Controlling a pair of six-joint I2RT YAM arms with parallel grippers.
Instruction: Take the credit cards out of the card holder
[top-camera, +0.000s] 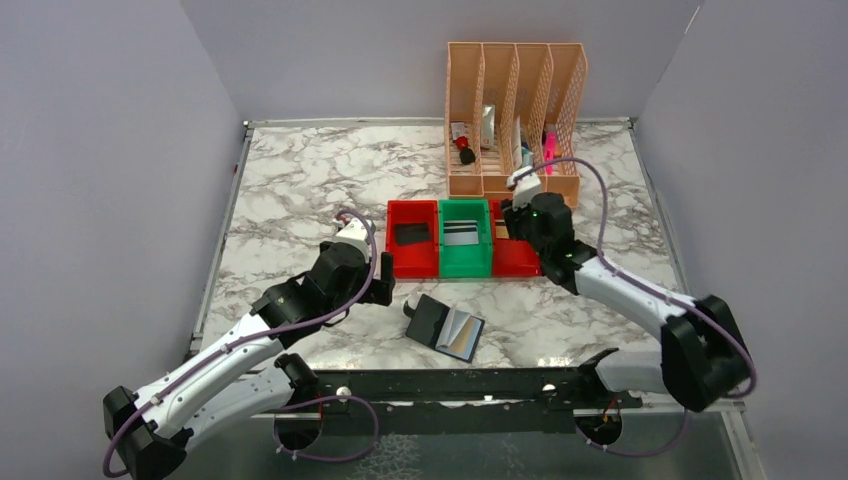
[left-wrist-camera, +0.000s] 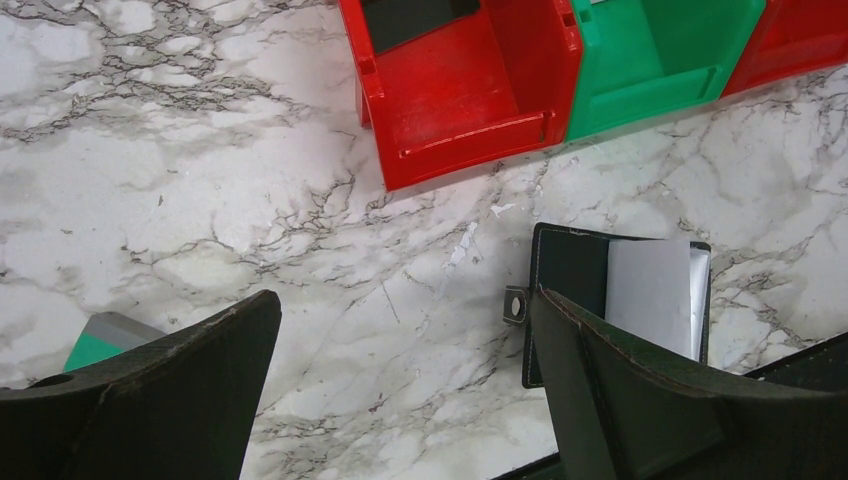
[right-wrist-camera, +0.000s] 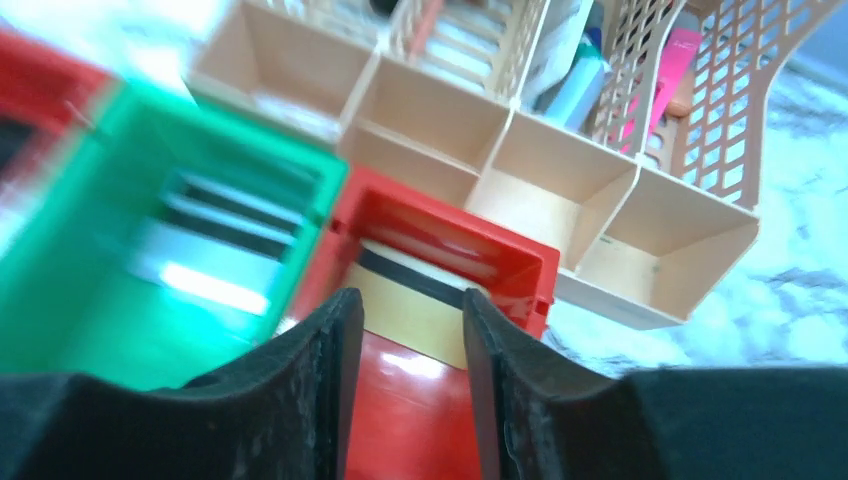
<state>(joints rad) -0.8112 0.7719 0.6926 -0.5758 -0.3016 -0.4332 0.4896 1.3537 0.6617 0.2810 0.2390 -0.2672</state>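
Well along — the three bins (top-camera: 465, 262) each hold a card. The card holder (top-camera: 447, 330) lies open at the near middle of the surface (top-camera: 300, 190), one pale card (left-wrist-camera: 655, 295) seemingly left inside. Left hand (left-wrist-camera: 400, 390) spread wide beside it; right hand (right-wrist-camera: 405, 390) narrow, empty, above the right red bin (right-wrist-camera: 440, 390).

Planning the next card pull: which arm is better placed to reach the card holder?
Left. The left pincer, open, hovers beside the card holder; the right pincer is over the rightmost red bin.

Green bin (top-camera: 465, 263) between red bins (top-camera: 413, 263), peach organizer (top-camera: 466, 80)
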